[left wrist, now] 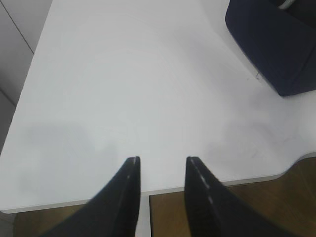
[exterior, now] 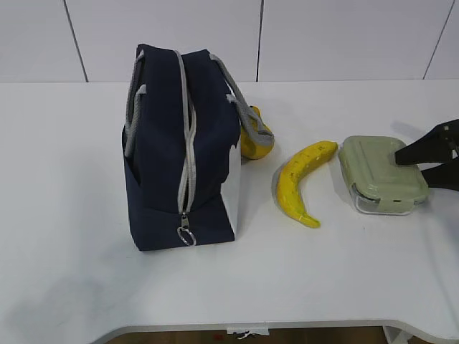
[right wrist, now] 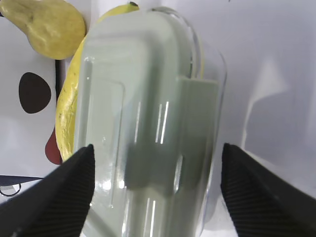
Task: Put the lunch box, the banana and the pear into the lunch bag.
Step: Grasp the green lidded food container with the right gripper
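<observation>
The navy lunch bag (exterior: 179, 143) stands at centre-left with its grey zipper open and the ring pull (exterior: 185, 236) low on the near side. The pear (exterior: 254, 140) lies behind the bag's right side. The banana (exterior: 301, 183) lies between the bag and the lunch box (exterior: 380, 174). My right gripper (exterior: 407, 166) is open, its fingers either side of the box's right end. In the right wrist view the gripper (right wrist: 157, 150) straddles the green lid (right wrist: 148, 98), with the banana (right wrist: 66, 108) and pear (right wrist: 49, 24) beyond. My left gripper (left wrist: 163, 160) is open and empty.
The left gripper hangs over the table's front edge (left wrist: 98, 200), with a corner of the bag (left wrist: 276, 44) at the far right. The bag's white side panel (exterior: 231, 179) faces the banana. A white wall stands behind the table.
</observation>
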Motion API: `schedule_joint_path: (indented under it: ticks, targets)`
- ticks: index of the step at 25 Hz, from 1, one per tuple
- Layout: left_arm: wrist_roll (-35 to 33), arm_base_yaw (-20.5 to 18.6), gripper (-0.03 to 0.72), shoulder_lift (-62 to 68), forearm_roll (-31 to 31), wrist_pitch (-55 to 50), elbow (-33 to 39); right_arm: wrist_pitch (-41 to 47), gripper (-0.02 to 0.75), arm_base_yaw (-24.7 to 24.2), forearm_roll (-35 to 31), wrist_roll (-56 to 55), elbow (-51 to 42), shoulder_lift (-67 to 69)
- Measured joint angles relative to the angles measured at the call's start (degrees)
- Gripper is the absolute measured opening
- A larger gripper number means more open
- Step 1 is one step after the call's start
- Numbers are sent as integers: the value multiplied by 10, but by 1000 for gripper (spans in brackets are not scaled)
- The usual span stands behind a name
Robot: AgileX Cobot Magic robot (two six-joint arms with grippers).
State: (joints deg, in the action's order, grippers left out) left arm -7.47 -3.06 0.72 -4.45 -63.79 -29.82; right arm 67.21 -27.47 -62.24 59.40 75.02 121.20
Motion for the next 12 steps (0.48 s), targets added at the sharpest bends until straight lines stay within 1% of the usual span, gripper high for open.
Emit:
schedule_joint_path:
  ticks: [12]
  targets:
    - [0, 0, 240, 0, 0, 0, 0, 0, 594, 0, -21, 5, 1, 27]
